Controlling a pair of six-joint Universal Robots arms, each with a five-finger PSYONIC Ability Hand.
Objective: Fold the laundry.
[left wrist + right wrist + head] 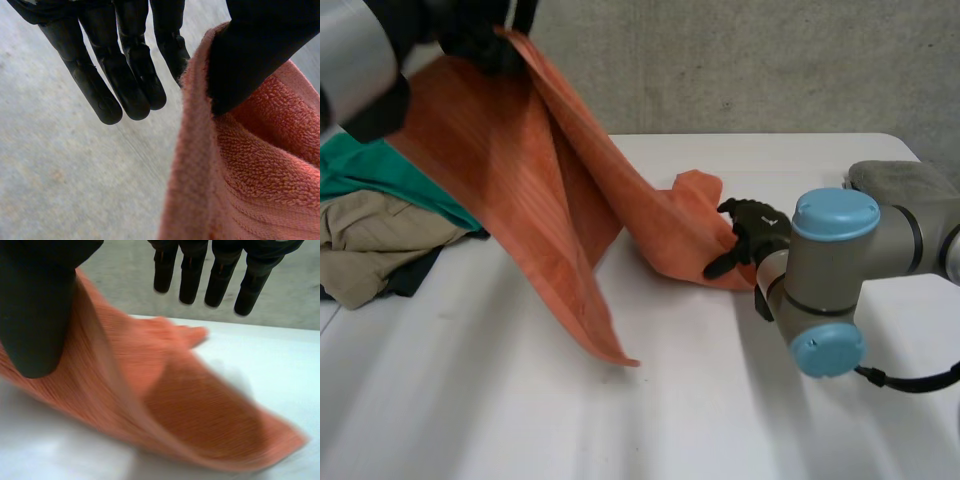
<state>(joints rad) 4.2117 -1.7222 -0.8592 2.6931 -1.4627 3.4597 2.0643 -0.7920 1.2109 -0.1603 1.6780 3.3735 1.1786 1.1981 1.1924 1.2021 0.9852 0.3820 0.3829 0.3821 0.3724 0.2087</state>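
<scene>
On the white table, the right hand sits at the low end of the orange terry towel, its fingers straight and spread clear of the cloth, its thumb against it. The towel rises slanting past a heap of green, beige and dark clothes to the raised left hand, which pinches its top edge between the thumb and the nearest straight finger.
</scene>
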